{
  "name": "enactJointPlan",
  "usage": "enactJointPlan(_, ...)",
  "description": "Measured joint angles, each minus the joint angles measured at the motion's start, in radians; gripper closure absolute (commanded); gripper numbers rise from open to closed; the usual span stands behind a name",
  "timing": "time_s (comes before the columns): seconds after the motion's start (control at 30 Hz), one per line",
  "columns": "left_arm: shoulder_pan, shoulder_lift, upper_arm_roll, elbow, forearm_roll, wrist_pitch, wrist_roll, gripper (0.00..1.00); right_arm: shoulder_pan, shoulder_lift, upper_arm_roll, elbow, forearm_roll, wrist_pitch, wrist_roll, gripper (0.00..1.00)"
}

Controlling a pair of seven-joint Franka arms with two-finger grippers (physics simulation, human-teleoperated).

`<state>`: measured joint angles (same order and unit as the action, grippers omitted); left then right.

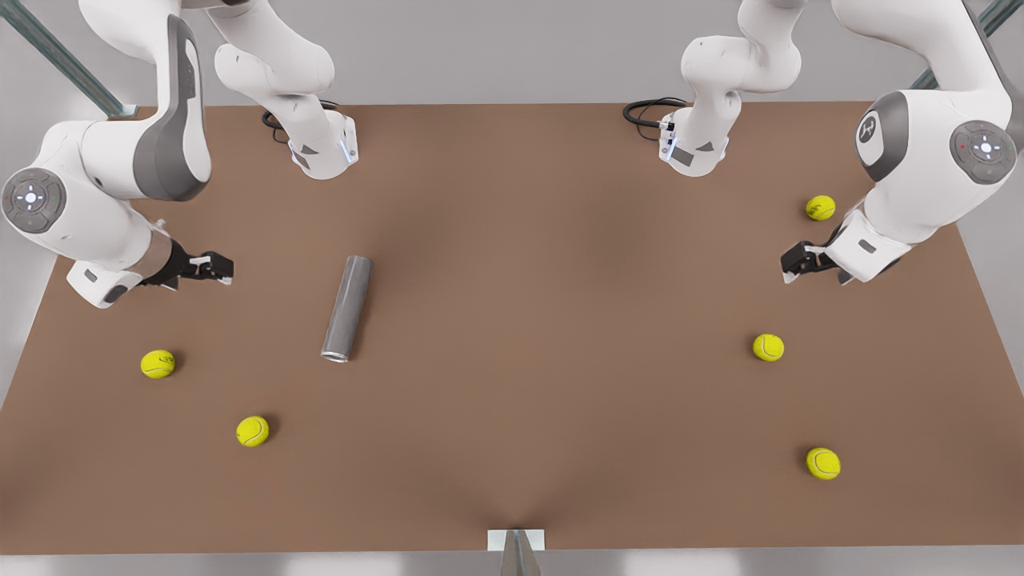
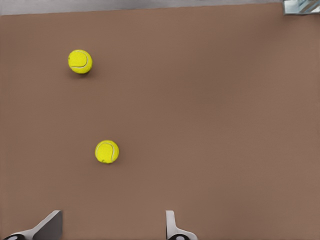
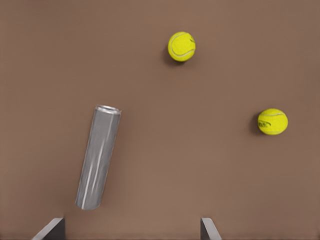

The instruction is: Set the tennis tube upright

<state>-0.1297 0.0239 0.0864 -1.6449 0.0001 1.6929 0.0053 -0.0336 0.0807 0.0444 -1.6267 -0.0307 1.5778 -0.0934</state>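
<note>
Right gripper (image 1: 226, 268), fingers apart and empty, hovers near the lying tennis tube (image 1: 348, 308), a stiff, likely slick cylinder best clasped across its middle; left gripper (image 1: 788, 266), likewise apart, waits well apart from it.

You have a flat brown matte counter (image 1: 512, 240) carrying five small yellow felt tennis balls. Near the edge on the front view's left sits one ball (image 1: 158, 363), and a second (image 1: 253, 431) lies closer to the near edge. Toward the front view's right edge, one ball (image 1: 820, 208) sits farthest back, another (image 1: 768, 347) lies midway, and the last (image 1: 823, 463) is nearest the near edge. A small pale square bracket (image 1: 516, 540) sits at the middle of the near edge.
</note>
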Motion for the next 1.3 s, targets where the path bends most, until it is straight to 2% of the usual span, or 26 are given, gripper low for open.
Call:
enactJointPlan(0.07,0.0,0.0,0.0,0.0,0.0,0.007,0.006,0.0,-0.003,0.0,0.0,-0.009,0.002,-0.004,-0.001,0.0)
enactJointPlan(0.13,0.0,0.003,0.0,-0.001,0.001,0.012,0.011,0.0,-0.005,0.005,0.003,-0.111,0.035,0.013,-0.001,0.0)
enactJointPlan(0.23,0.0,0.023,0.0,0.0,0.001,0.014,0.018,0.0,-0.01,0.037,0.091,-0.326,0.078,0.131,0.033,0.0)
enactJointPlan(0.3,0.0,0.055,0.001,0.0,0.003,0.02,0.022,0.0,0.079,0.062,0.12,-0.422,0.081,0.21,0.08,0.0)
enactJointPlan(0.4,-0.005,0.079,0.002,-0.001,0.003,0.027,0.027,0.0,0.162,0.123,0.131,-0.469,0.083,0.318,0.173,0.0)
enactJointPlan(0.53,-0.017,0.081,0.002,0.0,0.002,0.027,0.033,0.0,0.14,0.146,0.132,-0.584,0.084,0.467,0.279,0.0)
enactJointPlan(0.9,-0.032,0.068,0.005,0.0,0.001,0.012,0.043,0.0,0.114,0.186,0.129,-0.594,0.085,0.627,0.569,0.0)
enactJointPlan(1.3,-0.035,0.072,0.005,-0.003,0.001,-0.008,0.049,0.0,0.105,0.262,0.129,-0.591,0.08,0.711,0.682,0.0)
